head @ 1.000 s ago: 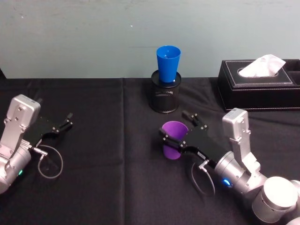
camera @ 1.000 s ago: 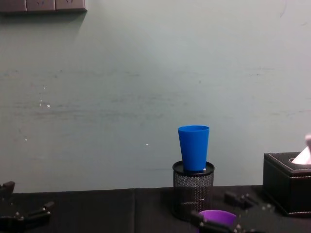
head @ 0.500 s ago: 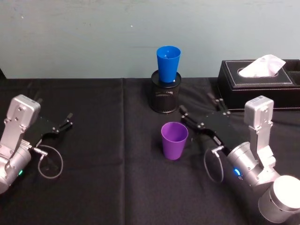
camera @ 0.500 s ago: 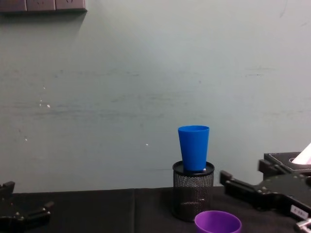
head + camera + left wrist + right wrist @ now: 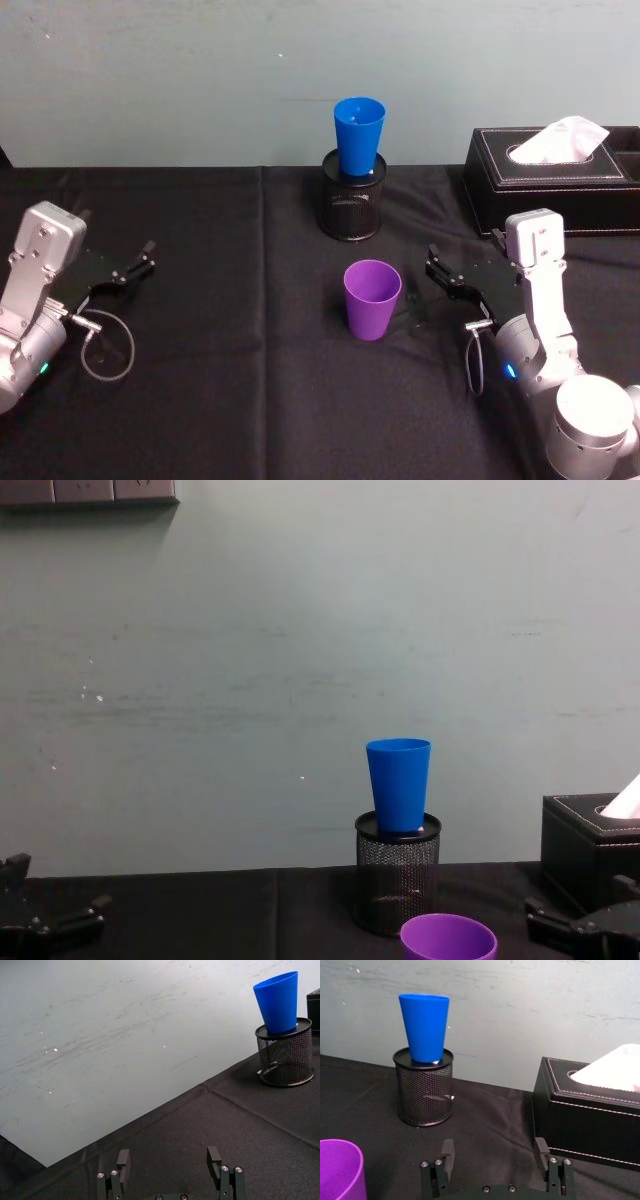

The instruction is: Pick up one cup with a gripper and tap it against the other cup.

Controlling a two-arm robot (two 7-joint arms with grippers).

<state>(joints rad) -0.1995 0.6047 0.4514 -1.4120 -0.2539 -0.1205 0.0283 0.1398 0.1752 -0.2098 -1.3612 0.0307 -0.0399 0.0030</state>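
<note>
The purple cup [image 5: 372,298] stands upright and free on the black tablecloth, mouth up; its rim also shows in the chest view [image 5: 448,938] and the right wrist view [image 5: 340,1169]. The blue cup [image 5: 359,134] stands on top of a black mesh pen holder [image 5: 351,206] behind it, near the wall. My right gripper [image 5: 462,254] is open and empty, a short way to the right of the purple cup, apart from it. From the wrist its fingers [image 5: 447,1152] are spread with nothing between them. My left gripper [image 5: 118,234] rests open at the far left.
A black tissue box [image 5: 550,180] with a white tissue sits at the back right, just behind the right arm. The blue cup [image 5: 424,1025] on the pen holder [image 5: 425,1087] is well ahead of the right gripper. A wall closes off the table's far edge.
The right gripper let go of the purple cup, which now stands upright on the cloth, and has drawn back to the right. The left arm has not moved.
</note>
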